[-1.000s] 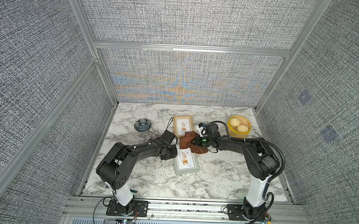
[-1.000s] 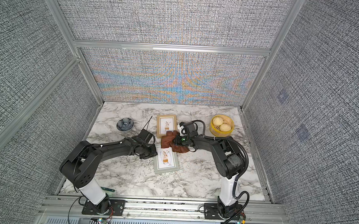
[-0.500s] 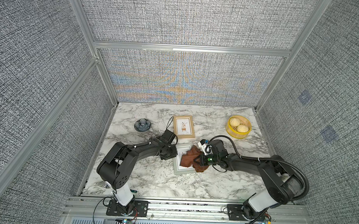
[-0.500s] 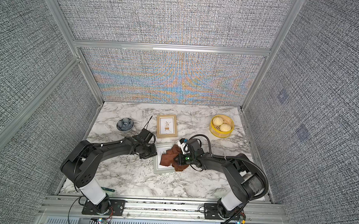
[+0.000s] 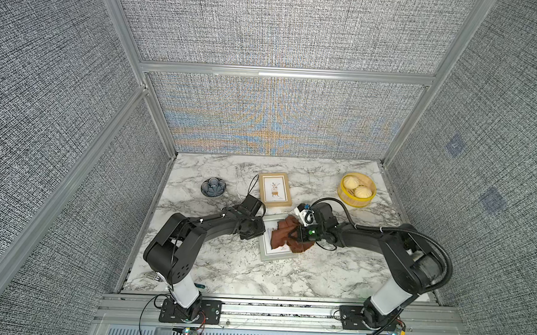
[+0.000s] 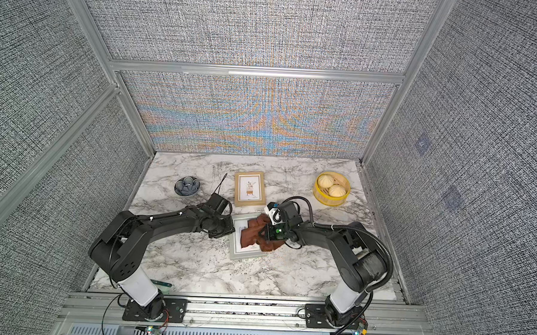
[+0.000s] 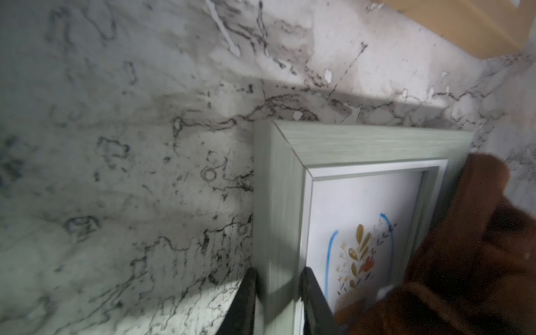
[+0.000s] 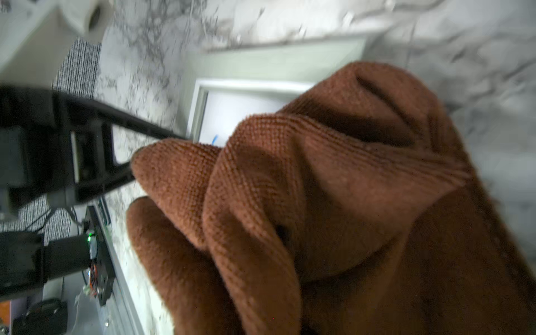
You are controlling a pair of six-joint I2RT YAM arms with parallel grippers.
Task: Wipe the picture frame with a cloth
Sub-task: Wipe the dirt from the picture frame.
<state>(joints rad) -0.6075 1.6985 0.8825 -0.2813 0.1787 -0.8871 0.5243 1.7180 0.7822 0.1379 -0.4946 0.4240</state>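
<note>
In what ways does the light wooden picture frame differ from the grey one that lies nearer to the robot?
Colour: the wooden frame is light tan, the grey frame pale grey-green.
Cover: the cloth lies over part of the grey frame; the wooden frame is bare.
Grip: the left gripper clamps the grey frame's border; no gripper holds the wooden frame.
Both lie flat on the marble table and show a small plant drawing.

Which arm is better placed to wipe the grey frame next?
Right. The right gripper is shut on the cloth, bunched on the grey frame; the left gripper clamps that frame's edge, probably steadying it.
</note>
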